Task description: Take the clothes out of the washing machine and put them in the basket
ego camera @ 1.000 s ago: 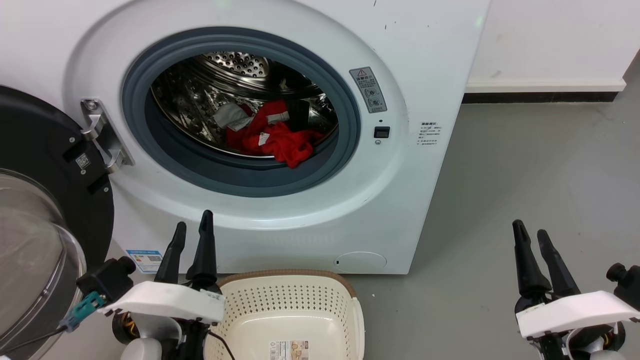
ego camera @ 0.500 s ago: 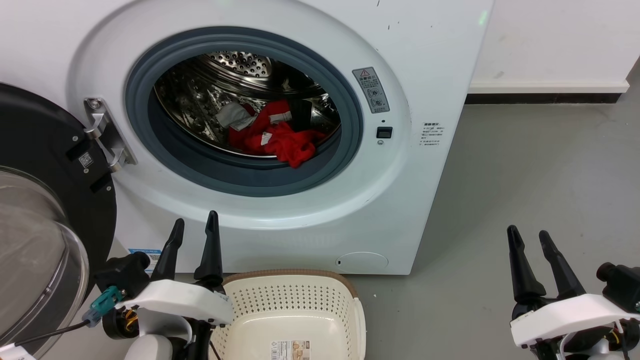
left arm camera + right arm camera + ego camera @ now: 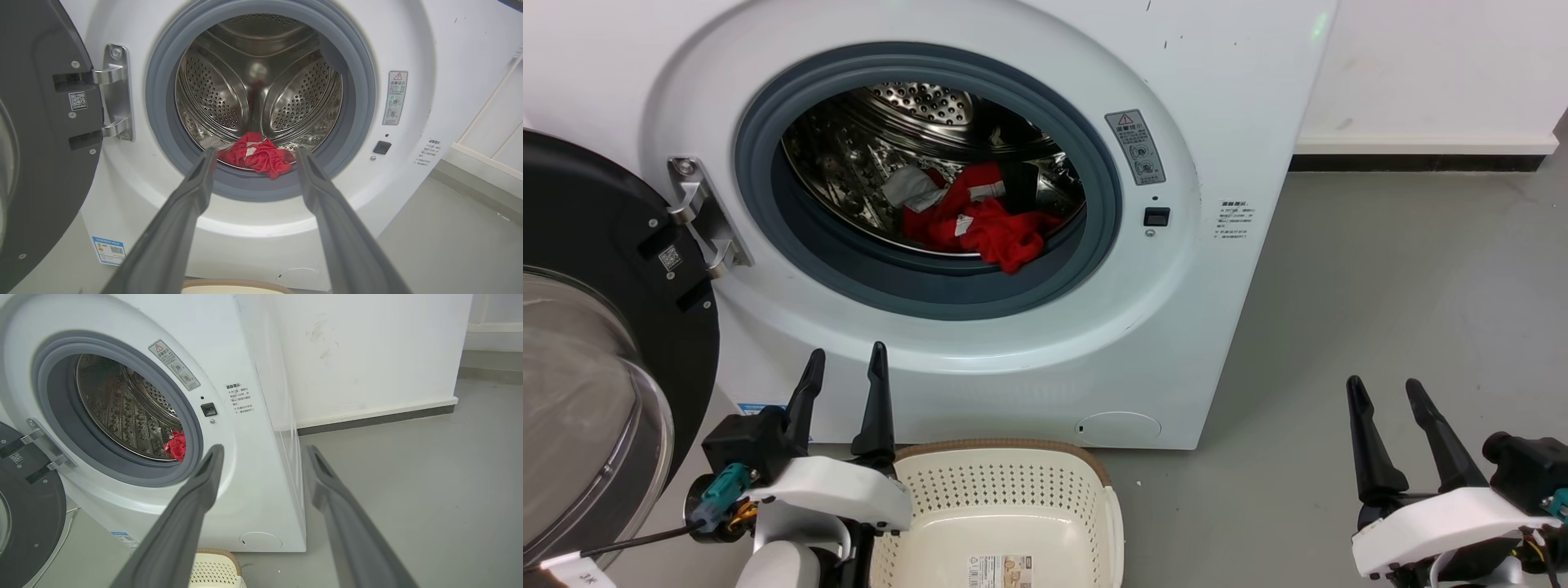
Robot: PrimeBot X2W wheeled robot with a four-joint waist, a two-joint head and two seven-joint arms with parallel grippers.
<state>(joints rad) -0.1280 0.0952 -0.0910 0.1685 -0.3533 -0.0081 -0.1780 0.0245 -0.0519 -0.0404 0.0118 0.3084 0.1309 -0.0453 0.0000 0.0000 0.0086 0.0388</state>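
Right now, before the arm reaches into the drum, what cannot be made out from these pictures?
Red garment: in the right wrist view the grey door seal hides all but a corner.
Pale patch beside it, head view: same garment or separate, cannot tell.
Basket: head view's bottom edge cuts it off; left gripper covers one corner.
Warning sticker: print too small.

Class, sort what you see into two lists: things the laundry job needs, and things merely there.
Job: red clothes, washing machine, basket, left pincer, right pincer.
Merely there: warning sticker, skirting board, floor.
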